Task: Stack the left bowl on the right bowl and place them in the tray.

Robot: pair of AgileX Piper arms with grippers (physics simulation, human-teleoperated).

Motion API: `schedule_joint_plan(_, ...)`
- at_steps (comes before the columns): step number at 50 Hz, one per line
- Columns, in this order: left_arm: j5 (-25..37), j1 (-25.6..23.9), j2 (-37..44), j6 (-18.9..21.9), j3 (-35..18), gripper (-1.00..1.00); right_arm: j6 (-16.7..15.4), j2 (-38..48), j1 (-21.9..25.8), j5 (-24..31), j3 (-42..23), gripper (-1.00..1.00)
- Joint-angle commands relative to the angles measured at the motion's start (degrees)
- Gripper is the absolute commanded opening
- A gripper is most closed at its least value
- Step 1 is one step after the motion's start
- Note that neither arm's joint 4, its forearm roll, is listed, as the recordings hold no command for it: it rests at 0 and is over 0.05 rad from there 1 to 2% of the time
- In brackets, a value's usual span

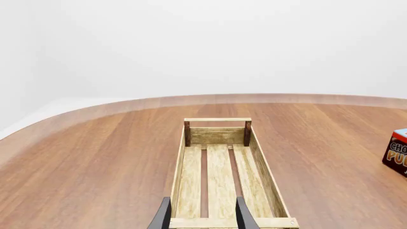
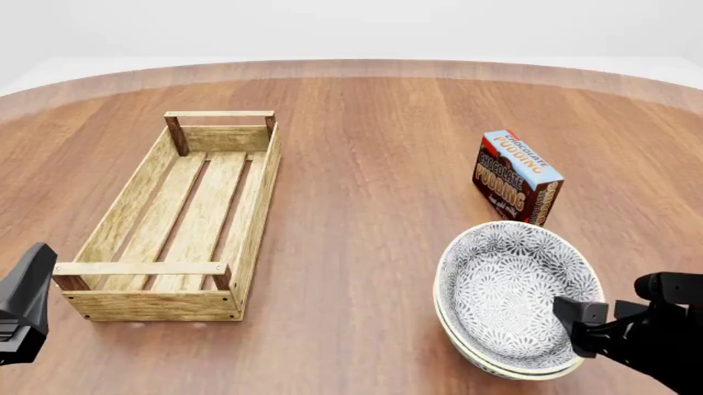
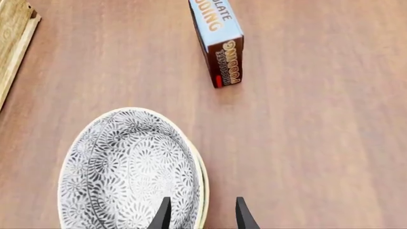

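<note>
Two grey-patterned bowls are nested, the upper bowl [image 2: 508,284] [image 3: 127,167] inside the lower bowl, of which only the cream rim [image 2: 483,364] shows. They sit at the table's near right. My right gripper [image 2: 617,306] [image 3: 203,214] is open and straddles their right rim, one finger inside and one outside. The tray [image 2: 250,206] [image 1: 260,157], a long light-wood slatted crate, lies at the left with nothing in it. My left gripper [image 1: 203,217] is open with nothing between its fingers and hovers by the tray's near end; the front view shows only a dark part of it at the left edge.
A chocolate pudding box [image 2: 516,177] [image 3: 219,40] stands upright just beyond the bowls, at the right. Bare wooden table [image 2: 363,206] lies between the tray and the bowls. The table's curved far edge [image 1: 210,99] runs behind the tray.
</note>
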Motion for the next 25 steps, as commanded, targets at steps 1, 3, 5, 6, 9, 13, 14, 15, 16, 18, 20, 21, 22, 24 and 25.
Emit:
schedule_joint_plan(1,0.0,0.0,0.0,0.0,0.0,1.0,1.2,1.65,0.64,-3.49,2.02,1.0)
schedule_joint_plan(3,0.0,0.0,0.0,0.0,0.0,1.0,1.43,2.2,0.74,-4.37,2.42,1.0)
schedule_joint_plan(5,0.0,0.0,0.0,0.0,0.0,1.0,1.69,2.51,0.87,-5.09,2.82,1.0)
schedule_joint_plan(6,0.0,0.0,0.0,0.0,0.0,1.0,1.75,2.6,0.9,-5.26,2.92,1.0)
schedule_joint_plan(9,0.0,0.0,0.0,0.0,0.0,1.0,1.9,2.7,0.99,-5.56,3.11,1.0)
schedule_joint_plan(13,0.0,0.0,0.0,0.0,0.0,1.0,2.07,2.73,1.05,-5.75,3.27,1.0)
schedule_joint_plan(14,0.0,0.0,0.0,0.0,0.0,1.0,2.11,2.84,1.05,-5.93,3.34,1.0)
schedule_joint_plan(15,0.0,0.0,0.0,0.0,0.0,1.0,2.25,3.0,1.16,-6.31,3.55,1.0)
schedule_joint_plan(16,0.0,0.0,0.0,0.0,0.0,1.0,2.34,3.21,1.22,-6.67,3.69,1.0)
schedule_joint_plan(18,0.0,0.0,0.0,0.0,0.0,1.0,2.62,3.41,1.35,-7.1,3.88,1.0)
schedule_joint_plan(20,0.0,0.0,0.0,0.0,0.0,1.0,2.83,3.78,1.44,-7.62,4.01,1.0)
schedule_joint_plan(21,0.0,0.0,0.0,0.0,0.0,1.0,2.84,4.08,1.44,-7.93,4.05,1.0)
schedule_joint_plan(22,0.0,0.0,0.0,0.0,0.0,1.0,3.03,4.32,1.57,-8.21,4.09,1.0)
schedule_joint_plan(24,0.0,0.0,0.0,0.0,0.0,1.0,2.96,4.55,1.54,-8.47,4.07,1.0)
schedule_joint_plan(25,0.0,0.0,0.0,0.0,0.0,1.0,2.96,4.58,1.54,-8.49,4.08,1.0)
